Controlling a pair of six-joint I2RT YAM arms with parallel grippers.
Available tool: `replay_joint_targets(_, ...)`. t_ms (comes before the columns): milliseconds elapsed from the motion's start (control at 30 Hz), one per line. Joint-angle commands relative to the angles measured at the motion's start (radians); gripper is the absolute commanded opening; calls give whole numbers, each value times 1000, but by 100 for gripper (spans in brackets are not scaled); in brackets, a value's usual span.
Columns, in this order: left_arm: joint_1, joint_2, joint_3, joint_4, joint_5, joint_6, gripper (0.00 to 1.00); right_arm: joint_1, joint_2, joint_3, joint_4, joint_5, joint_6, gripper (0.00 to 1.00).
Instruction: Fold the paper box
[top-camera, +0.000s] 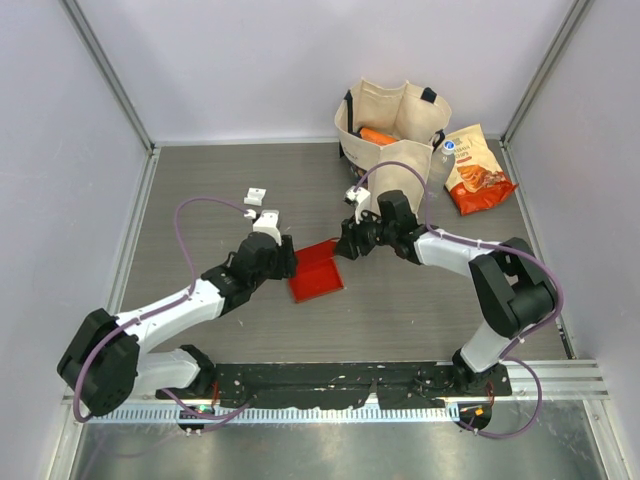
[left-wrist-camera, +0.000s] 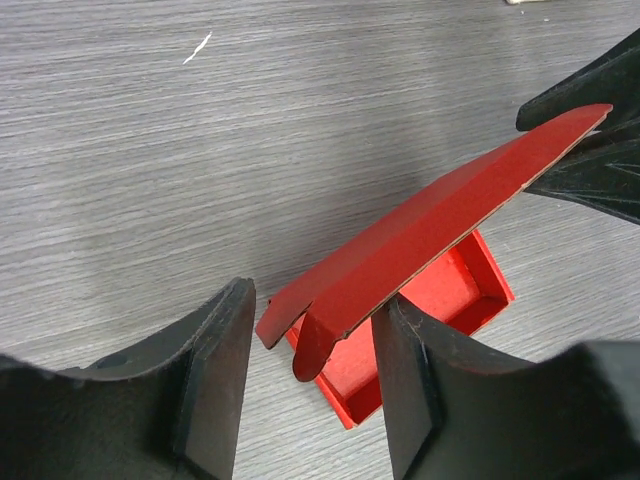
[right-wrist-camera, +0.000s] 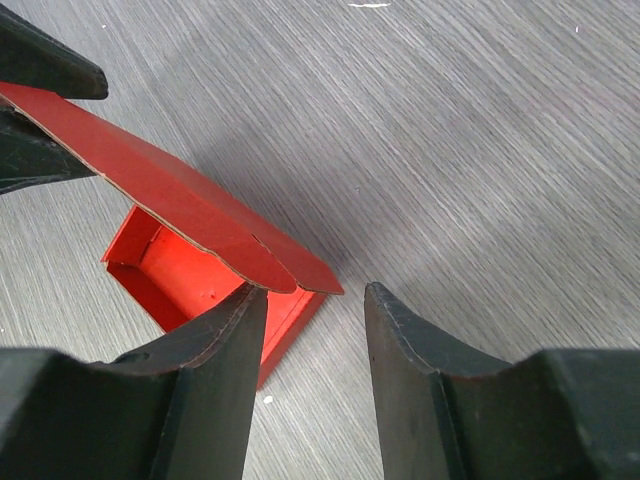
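Only the wrist views show the paper box lid raised between the parted jaws of the left gripper and right gripper.

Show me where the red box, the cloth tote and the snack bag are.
box (top-camera: 316, 272), top view, on the middle of its red card.
tote (top-camera: 425, 122), top view, on its beige side wall.
snack bag (top-camera: 478, 172), top view, on the middle of its front.
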Motion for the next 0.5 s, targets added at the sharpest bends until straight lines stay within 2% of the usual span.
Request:
replay_joint_targets(0, 4, -3, 10, 44, 21, 9, 51, 0, 2, 36, 46, -32, -21, 48)
replay_joint_targets(100, 4, -16, 1, 40, 33, 4, 47, 0, 4, 27, 53, -42, -21, 44)
replay_joint_targets(233, 4, -30, -5, 23, 38, 0, 41, 0, 9, 22, 69, -52, -16, 43)
replay_joint_targets(467, 4, -44, -10, 0, 36, 0, 40, 0, 19, 38, 69, -59, -16, 42)
